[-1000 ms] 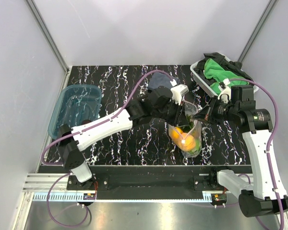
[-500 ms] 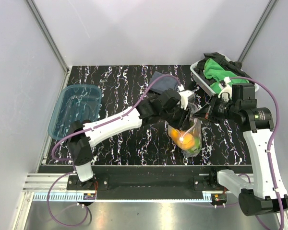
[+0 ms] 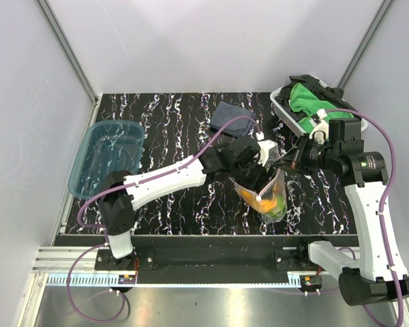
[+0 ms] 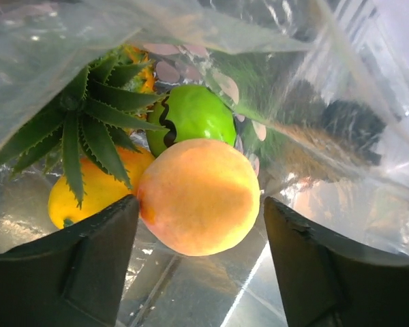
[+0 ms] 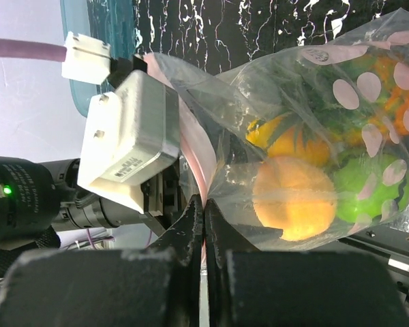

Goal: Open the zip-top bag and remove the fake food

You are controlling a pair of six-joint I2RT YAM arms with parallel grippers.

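The clear zip-top bag (image 3: pixel 267 194) hangs over the table, its mouth up. My right gripper (image 5: pixel 204 212) is shut on the bag's pinkish zip strip (image 5: pixel 194 146) and holds that edge. My left gripper (image 4: pixel 201 228) is open inside the bag's mouth, seen from above (image 3: pixel 264 163). The fake food lies in the bag in front of it. An orange-yellow round fruit (image 4: pixel 199 196) sits between the open fingers and touches the left finger (image 4: pixel 88 259). Behind it are a green ball (image 4: pixel 191 119), a spiky leafy green piece (image 4: pixel 88 129) and a yellow piece (image 4: pixel 82 201).
A translucent blue tub (image 3: pixel 108 153) stands at the table's left. A white basket (image 3: pixel 286 112) holding green cloths (image 3: pixel 310 99) stands at the back right. A dark folded cloth (image 3: pixel 230 114) lies at the back middle, behind the left arm.
My left gripper has pushed further down into the bag's mouth and its jaws have spread wide. The bag has shifted a little; the right gripper keeps its hold on the rim.
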